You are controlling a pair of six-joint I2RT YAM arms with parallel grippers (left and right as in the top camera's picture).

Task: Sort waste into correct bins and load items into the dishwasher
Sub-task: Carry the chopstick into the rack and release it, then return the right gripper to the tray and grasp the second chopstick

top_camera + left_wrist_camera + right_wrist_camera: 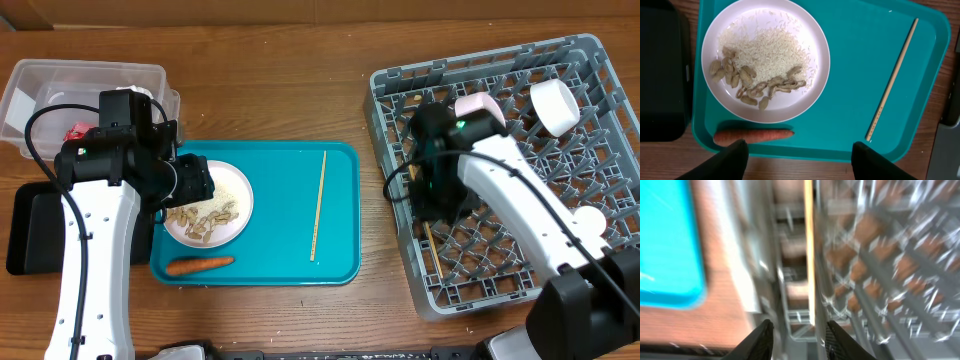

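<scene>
Now the left gripper [799, 162] hovers, jaws spread wide, carrot [754, 135] just ahead; right gripper [799, 341] spread too, chopstick [809, 255] ahead in the dish rack [610, 110].

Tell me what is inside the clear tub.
A red packet shows in the tub; the left arm covers the tub's near right part, so anything there is hidden.
</scene>
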